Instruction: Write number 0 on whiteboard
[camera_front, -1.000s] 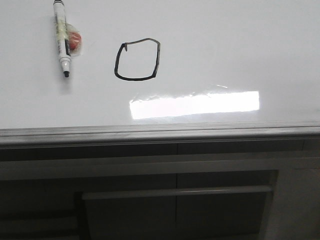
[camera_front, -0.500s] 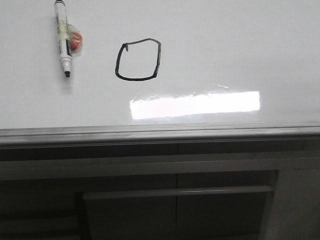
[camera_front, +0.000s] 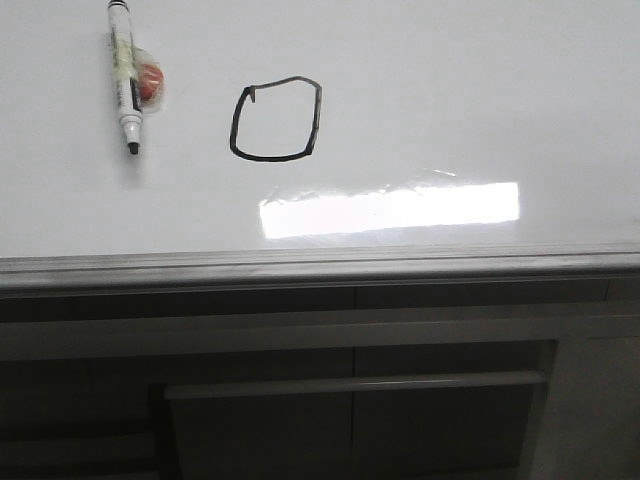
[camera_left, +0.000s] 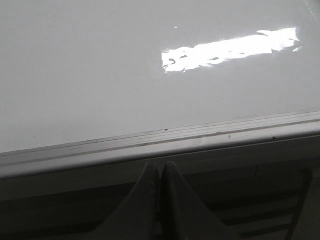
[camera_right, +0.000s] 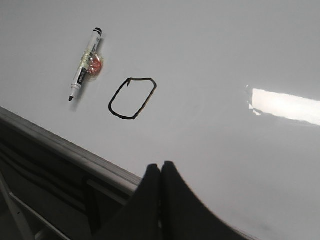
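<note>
The number 0 (camera_front: 276, 119) is a boxy black loop drawn on the whiteboard (camera_front: 450, 90). It also shows in the right wrist view (camera_right: 132, 98). A white marker with a black cap (camera_front: 124, 76) lies on the board left of the loop, an orange-red blob taped to its side; it shows in the right wrist view too (camera_right: 85, 64). My left gripper (camera_left: 160, 167) is shut and empty, held at the board's grey edge rail (camera_left: 150, 145). My right gripper (camera_right: 161, 167) is shut and empty, over the board's near edge, apart from the loop. Neither gripper shows in the front view.
The grey metal rail (camera_front: 320, 265) runs along the board's near edge. Dark grey cabinet fronts (camera_front: 350, 400) lie below it. A bright rectangular light patch (camera_front: 390, 208) reflects on the board right of the loop.
</note>
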